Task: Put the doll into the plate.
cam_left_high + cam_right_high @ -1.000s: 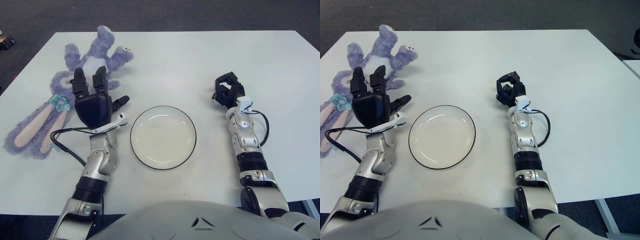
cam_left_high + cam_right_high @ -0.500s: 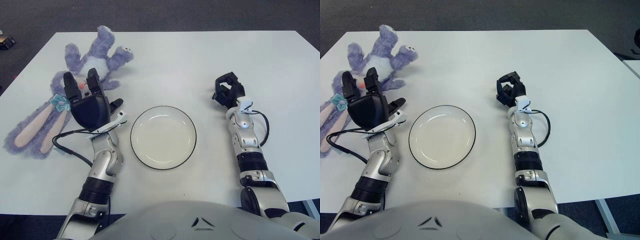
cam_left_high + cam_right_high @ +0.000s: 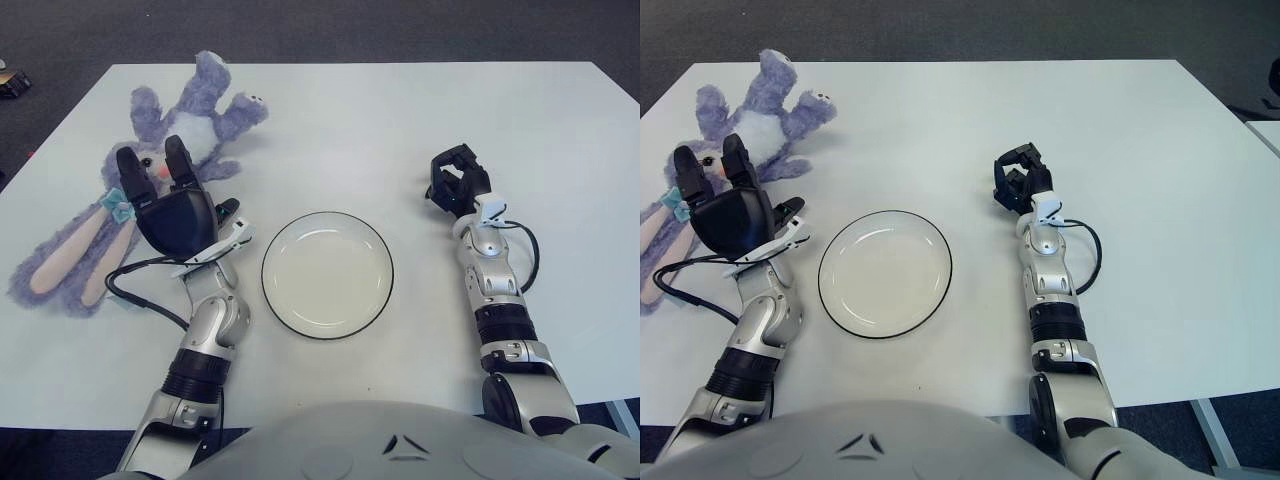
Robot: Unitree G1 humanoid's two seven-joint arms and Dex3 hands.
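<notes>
A purple plush rabbit doll (image 3: 185, 125) with long pink-lined ears (image 3: 60, 255) and a blue bow lies on its back at the table's far left. My left hand (image 3: 165, 195) hovers over the doll's head, fingers spread and holding nothing. The white plate (image 3: 327, 273) with a dark rim sits empty at the table's middle, just right of that hand. My right hand (image 3: 455, 183) shows right of the plate with its fingers curled, holding nothing.
The white table (image 3: 400, 110) stretches wide behind the plate and to the right. A black cable (image 3: 130, 295) loops from my left wrist across the table near the doll's ears. Dark carpet surrounds the table; a small object (image 3: 10, 82) lies on the floor at the far left.
My left hand has moved left and slightly back, still over the doll's head, tilting its fingers leftward. The right hand, plate and doll have stayed still.
</notes>
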